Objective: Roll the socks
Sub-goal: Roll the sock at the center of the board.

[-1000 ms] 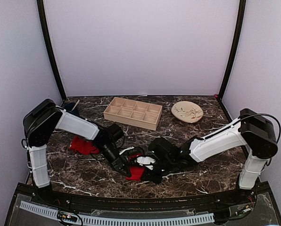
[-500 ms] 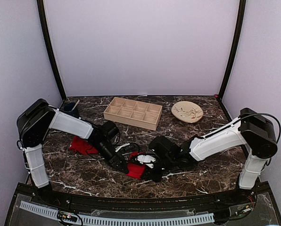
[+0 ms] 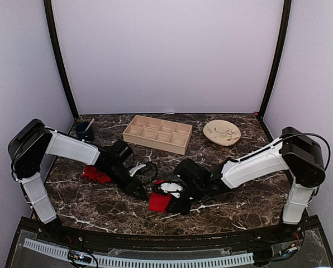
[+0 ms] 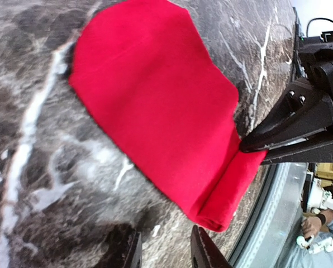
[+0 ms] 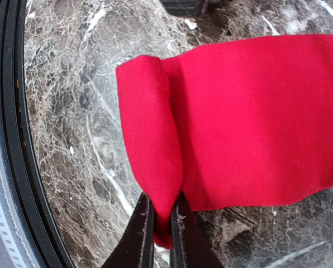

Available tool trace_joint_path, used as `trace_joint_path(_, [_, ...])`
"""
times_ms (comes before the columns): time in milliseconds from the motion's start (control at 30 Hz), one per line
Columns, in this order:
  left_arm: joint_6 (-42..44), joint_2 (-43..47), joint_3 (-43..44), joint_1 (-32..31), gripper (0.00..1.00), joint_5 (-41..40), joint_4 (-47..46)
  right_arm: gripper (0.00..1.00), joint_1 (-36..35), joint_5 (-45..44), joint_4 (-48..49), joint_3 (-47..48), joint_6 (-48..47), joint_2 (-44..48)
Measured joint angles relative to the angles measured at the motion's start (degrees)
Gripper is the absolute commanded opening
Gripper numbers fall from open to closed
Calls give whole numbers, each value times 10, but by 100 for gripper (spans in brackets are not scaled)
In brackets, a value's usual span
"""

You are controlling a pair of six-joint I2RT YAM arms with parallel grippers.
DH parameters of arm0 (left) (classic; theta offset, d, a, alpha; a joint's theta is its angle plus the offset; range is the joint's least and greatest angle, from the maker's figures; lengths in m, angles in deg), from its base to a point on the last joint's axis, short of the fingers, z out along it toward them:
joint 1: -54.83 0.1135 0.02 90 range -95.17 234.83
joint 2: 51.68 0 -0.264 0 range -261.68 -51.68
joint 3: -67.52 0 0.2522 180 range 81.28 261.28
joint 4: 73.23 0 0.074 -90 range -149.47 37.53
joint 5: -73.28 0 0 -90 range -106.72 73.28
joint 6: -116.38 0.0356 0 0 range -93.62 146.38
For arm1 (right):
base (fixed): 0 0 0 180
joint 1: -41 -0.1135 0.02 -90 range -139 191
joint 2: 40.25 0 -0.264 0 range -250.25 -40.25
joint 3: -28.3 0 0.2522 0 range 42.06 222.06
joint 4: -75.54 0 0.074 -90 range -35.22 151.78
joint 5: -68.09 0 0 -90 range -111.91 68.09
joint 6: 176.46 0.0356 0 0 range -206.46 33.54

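A second red sock (image 3: 95,174) is seen lying on the marble table (image 3: 99,206) at the left, beside the left arm. The left gripper (image 4: 162,254) has been drawn back leftward, clear of the rolled red sock (image 4: 155,111) it touched a second ago. Its fingers are parted, with nothing between them. The sock's rolled end is kept pinched by the closed right gripper (image 5: 162,215) near the table's front edge.
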Motion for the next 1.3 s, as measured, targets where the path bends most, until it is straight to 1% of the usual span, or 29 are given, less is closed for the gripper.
trace_joint_path(300, [-35, 65, -50, 0, 29, -61, -53, 9, 7, 35, -16, 27, 0, -22])
trace_joint_path(600, [-63, 169, -133, -1, 30, -115, -164, 9, 37, 105, -38, 44, 15, -37])
trace_joint_path(733, [-63, 203, -167, -12, 30, -131, -212, 9, 49, 141, -47, 54, 25, -50])
trace_joint_path(867, [-44, 211, -172, -51, 30, -147, -236, 9, 60, 176, -61, 70, 35, -63])
trace_joint_path(1033, [-17, 206, -172, -95, 32, -160, -239, 10, 68, 205, -77, 90, 39, -84])
trace_joint_path(1300, [11, 203, -172, -120, 35, -167, -242, 10, 76, 242, -104, 117, 48, -107])
